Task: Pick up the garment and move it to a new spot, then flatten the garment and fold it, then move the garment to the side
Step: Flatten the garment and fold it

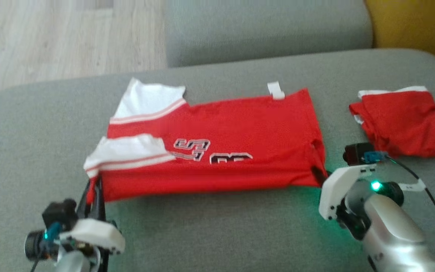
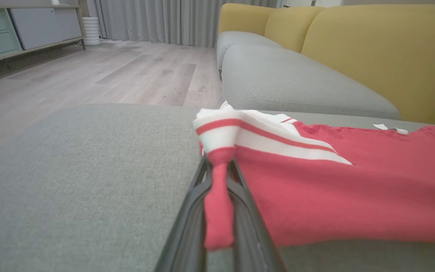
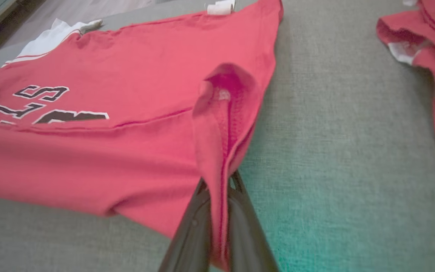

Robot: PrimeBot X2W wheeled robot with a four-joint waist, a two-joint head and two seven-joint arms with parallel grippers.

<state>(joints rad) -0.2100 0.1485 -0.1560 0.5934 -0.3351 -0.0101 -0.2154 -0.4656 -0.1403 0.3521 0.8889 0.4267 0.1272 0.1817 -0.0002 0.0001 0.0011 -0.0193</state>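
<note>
Plainly the work is in its middle stretch. The red jersey [image 1: 247, 124] lies spread across the grey sofa seat [image 1: 221, 234], with its white, red-striped sleeves [image 1: 145, 100] toward the robot's left and its hem toward the right. A white label [image 1: 276, 90] sits at the far edge. The printed number [image 1: 212, 151] is cut off along a crease, so I judge one lengthwise fold is already in place, though the head view is soft and I cannot tell which layer lies on top. The left claw [image 2: 219, 162] is pinched narrow on the near corner at the sleeve end, a strip of red cloth running down between its fingers [image 2: 191, 219]. The right claw [image 3: 221, 181] is closed likewise on the near hem corner, the cloth puckered into a small peak above it. Moving and flattening look done. What is left, as I read it, is carrying this held edge over to finish the fold, perhaps folding once more across, and then shifting the bundle aside. A second red garment [image 1: 402, 124], already folded, lies well apart at the robot's right.
</note>
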